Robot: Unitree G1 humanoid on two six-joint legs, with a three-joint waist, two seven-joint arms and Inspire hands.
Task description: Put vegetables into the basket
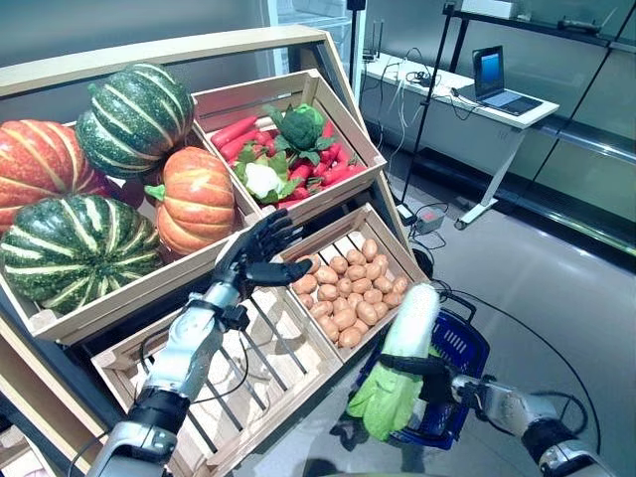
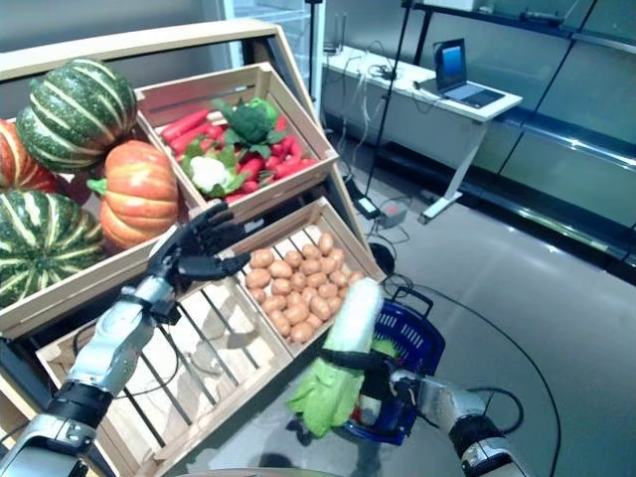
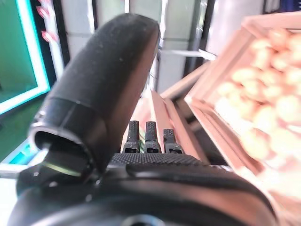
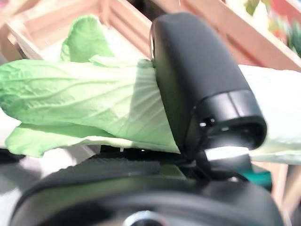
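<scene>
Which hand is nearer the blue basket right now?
Right. The right hand holds the cabbage directly over the blue basket; the left hand is up by the potato crate.

Head stereo pair looking down, sharing crates (image 1: 328, 298) and basket (image 1: 467, 358), wrist cameras close along each hand

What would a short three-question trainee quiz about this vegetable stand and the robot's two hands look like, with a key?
1. True or false: the right hand grips the green-and-white leafy cabbage.
2. What lies beneath that cabbage? A) the blue plastic shopping basket B) the wooden crate of brown potatoes C) a white desk
3. Fill in: the left hand, holding nothing, hovers near the ____ crate.

Key: 1 true; 2 A; 3 potato.
</scene>
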